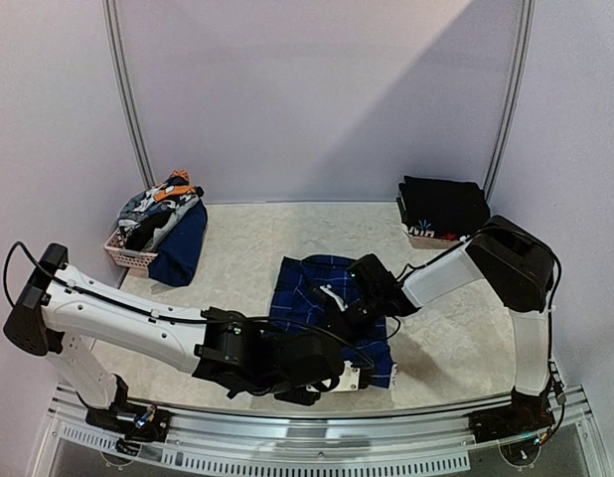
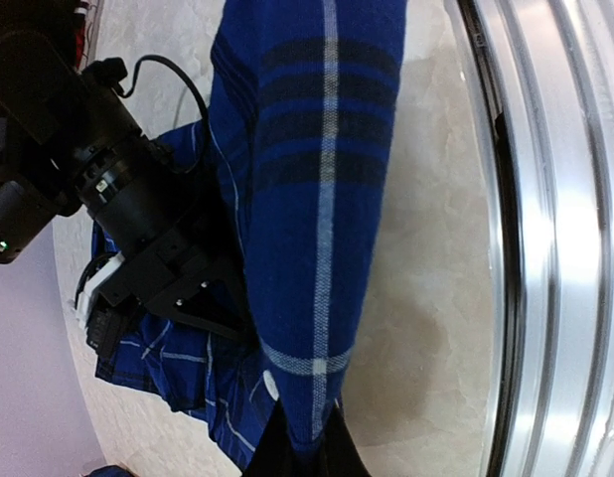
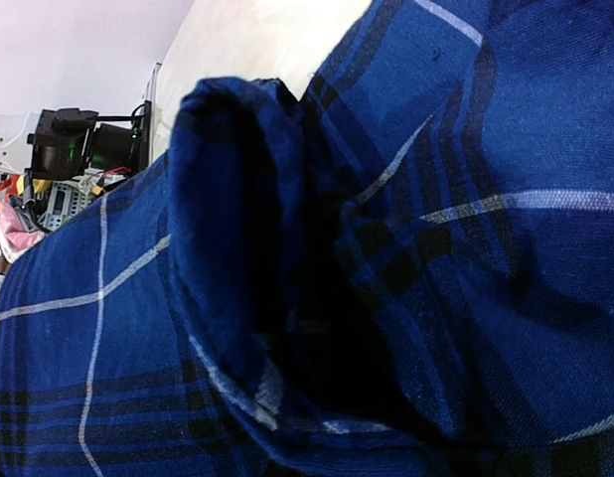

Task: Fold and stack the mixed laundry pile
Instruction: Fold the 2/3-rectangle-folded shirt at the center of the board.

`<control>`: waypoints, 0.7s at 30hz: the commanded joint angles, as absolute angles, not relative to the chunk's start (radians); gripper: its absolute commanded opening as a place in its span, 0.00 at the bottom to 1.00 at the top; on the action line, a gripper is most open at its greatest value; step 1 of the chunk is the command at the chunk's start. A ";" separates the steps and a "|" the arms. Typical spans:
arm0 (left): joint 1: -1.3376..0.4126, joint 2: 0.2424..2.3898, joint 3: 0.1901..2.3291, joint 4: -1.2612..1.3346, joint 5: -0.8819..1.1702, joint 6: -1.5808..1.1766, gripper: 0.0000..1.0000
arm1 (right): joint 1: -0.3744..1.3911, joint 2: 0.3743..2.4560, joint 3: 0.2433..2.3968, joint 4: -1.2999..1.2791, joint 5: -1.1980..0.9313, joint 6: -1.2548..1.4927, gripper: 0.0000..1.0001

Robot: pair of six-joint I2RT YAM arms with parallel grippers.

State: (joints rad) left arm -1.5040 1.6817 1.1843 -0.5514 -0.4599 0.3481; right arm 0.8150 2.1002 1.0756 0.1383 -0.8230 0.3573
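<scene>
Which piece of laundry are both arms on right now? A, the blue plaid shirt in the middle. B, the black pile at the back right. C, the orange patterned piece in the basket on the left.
A: both arms reach onto the blue plaid shirt mid-table, and its plaid cloth fills both wrist views; the black pile and the basket sit apart.

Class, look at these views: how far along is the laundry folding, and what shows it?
Done: black garments sit folded in a stack at the back right. In hand: the plaid shirt lies mid-table, pinched by the left fingers and right fingers. Left: the pile heaped on the basket at back left.
</scene>
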 commanded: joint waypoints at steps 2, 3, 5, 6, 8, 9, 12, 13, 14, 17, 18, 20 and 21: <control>-1.493 1.674 1.254 -0.547 -0.482 0.402 0.00 | 0.828 2.193 1.015 0.148 -0.769 0.367 0.02; -1.492 1.672 1.257 -0.546 -0.486 0.409 0.00 | 0.828 2.198 1.010 0.154 -0.765 0.370 0.02; -1.486 1.669 1.262 -0.544 -0.501 0.422 0.00 | 0.828 2.209 1.001 0.161 -0.763 0.376 0.02; -1.483 1.668 1.265 -0.543 -0.507 0.426 0.00 | 0.827 2.209 0.995 0.168 -0.762 0.380 0.02; -1.476 1.666 1.271 -0.542 -0.527 0.434 0.00 | 0.828 2.202 0.982 0.174 -0.758 0.382 0.02; -1.471 1.665 1.276 -0.541 -0.539 0.439 0.00 | 0.827 2.195 0.976 0.176 -0.755 0.383 0.02; -1.457 1.662 1.288 -0.539 -0.552 0.454 0.00 | 0.827 2.175 0.957 0.184 -0.752 0.384 0.02; -1.453 1.660 1.292 -0.536 -0.557 0.461 0.00 | 0.828 2.172 0.953 0.187 -0.752 0.385 0.01; -1.448 1.659 1.294 -0.534 -0.563 0.468 0.00 | 0.828 2.164 0.948 0.192 -0.752 0.386 0.01; -1.434 1.657 1.306 -0.527 -0.570 0.490 0.00 | 0.828 2.149 0.943 0.206 -0.748 0.395 0.01; -1.431 1.656 1.309 -0.524 -0.571 0.497 0.00 | 0.828 2.141 0.943 0.215 -0.748 0.404 0.01; -1.423 1.653 1.315 -0.518 -0.574 0.518 0.00 | 0.827 2.129 0.939 0.235 -0.746 0.422 0.01; -1.417 1.652 1.319 -0.517 -0.580 0.528 0.00 | 0.828 2.118 0.937 0.243 -0.748 0.434 0.00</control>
State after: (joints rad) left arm -1.4395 1.6817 1.2648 -0.5690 -0.5396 0.4732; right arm 0.8181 2.0998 0.9920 0.3275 -0.8371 0.3965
